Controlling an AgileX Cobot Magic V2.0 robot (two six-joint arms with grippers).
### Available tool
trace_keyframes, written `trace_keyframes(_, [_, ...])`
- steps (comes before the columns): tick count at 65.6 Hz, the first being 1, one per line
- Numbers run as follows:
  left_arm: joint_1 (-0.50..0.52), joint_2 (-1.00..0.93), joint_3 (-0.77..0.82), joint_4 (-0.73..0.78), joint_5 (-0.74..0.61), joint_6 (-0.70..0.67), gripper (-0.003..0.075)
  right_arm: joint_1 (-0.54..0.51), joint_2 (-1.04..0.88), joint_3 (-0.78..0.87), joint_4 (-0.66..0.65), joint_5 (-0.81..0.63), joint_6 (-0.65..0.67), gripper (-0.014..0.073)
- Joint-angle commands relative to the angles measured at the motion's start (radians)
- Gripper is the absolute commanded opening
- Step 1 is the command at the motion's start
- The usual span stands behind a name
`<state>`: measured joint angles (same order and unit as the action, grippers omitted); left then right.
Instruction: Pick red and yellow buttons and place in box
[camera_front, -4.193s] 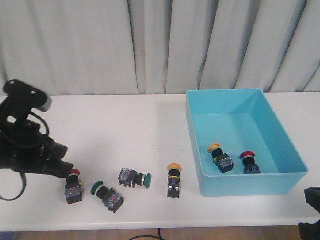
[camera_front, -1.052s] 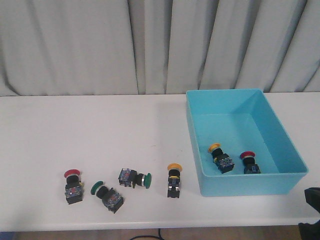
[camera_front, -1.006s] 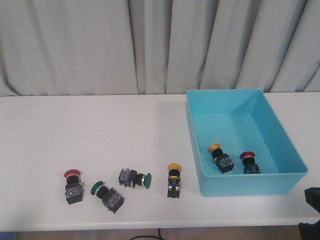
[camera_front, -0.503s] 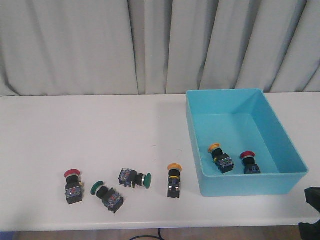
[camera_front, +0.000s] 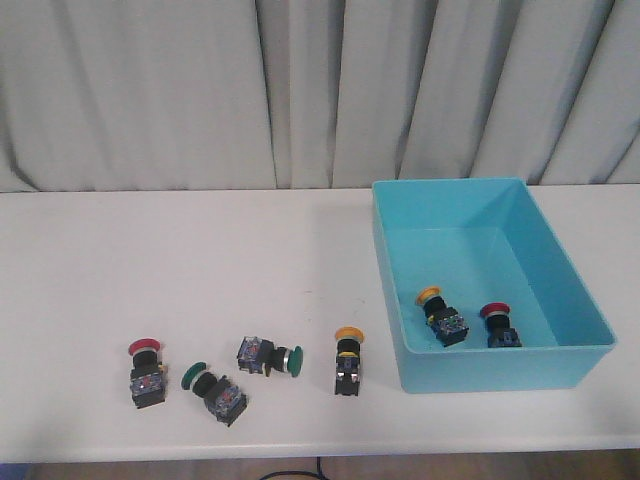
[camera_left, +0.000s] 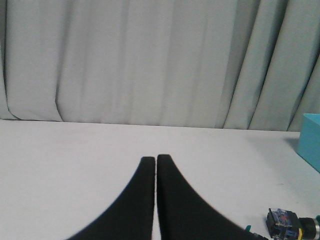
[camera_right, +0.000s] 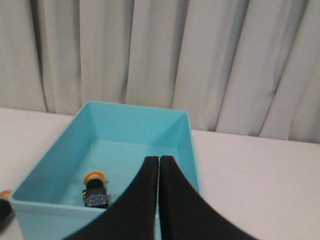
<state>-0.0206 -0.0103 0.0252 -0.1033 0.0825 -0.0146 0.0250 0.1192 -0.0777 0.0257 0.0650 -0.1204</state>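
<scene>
Showing no readable brand, label or writing anywhere, the buttons carry only tiny blurred markings on their black bodies.

Neither arm appears in the front view. In its own wrist view the left gripper (camera_left: 156, 160) points level over the white bench (camera_left: 60, 165) toward the curtain (camera_left: 125, 60), its two black fingers pressed together with nothing between them. Ahead of it and off to the side lie two green buttons, both partly cut off at the frame edge; a corner of the box (camera_left: 311, 145) shows beyond that.

The right gripper (camera_right: 159, 160) is likewise closed and empty, aimed across the box toward the curtain. Just ahead of and below its tips, inside the box, lies a yellow button (camera_right: 95, 189).

From the front, the box (camera_front: 400, 330) holds a yellow button (camera_front: 440, 315) and a red button (camera_front: 497, 324) near its near wall. Outside it on the bench, a second yellow button (camera_front: 348, 358) stands just beside that wall, two green buttons (camera_front: 270, 357) (camera_front: 213, 388) lie farther off, and a red button (camera_front: 146, 372) lies farthest from the box.
</scene>
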Motion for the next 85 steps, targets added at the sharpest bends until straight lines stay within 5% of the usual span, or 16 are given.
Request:
trace_keyframes(1, [0.001,-0.015,0.027,-0.011,-0.070,-0.003,-0.0007,-0.012,-0.058,0.042,-0.004,-0.143,0.004,-0.0004])
trace_keyframes(46, [0.001,-0.015,0.027,-0.011,-0.070,-0.003,-0.0007,-0.012,-0.141,0.114,0.058,-0.013,0.002,-0.0004])
trace_keyframes(85, [0.001,-0.015,0.027,-0.011,-0.070,-0.003,-0.0007,-0.012,-0.140,0.114,0.066,-0.045,-0.001,-0.0004])
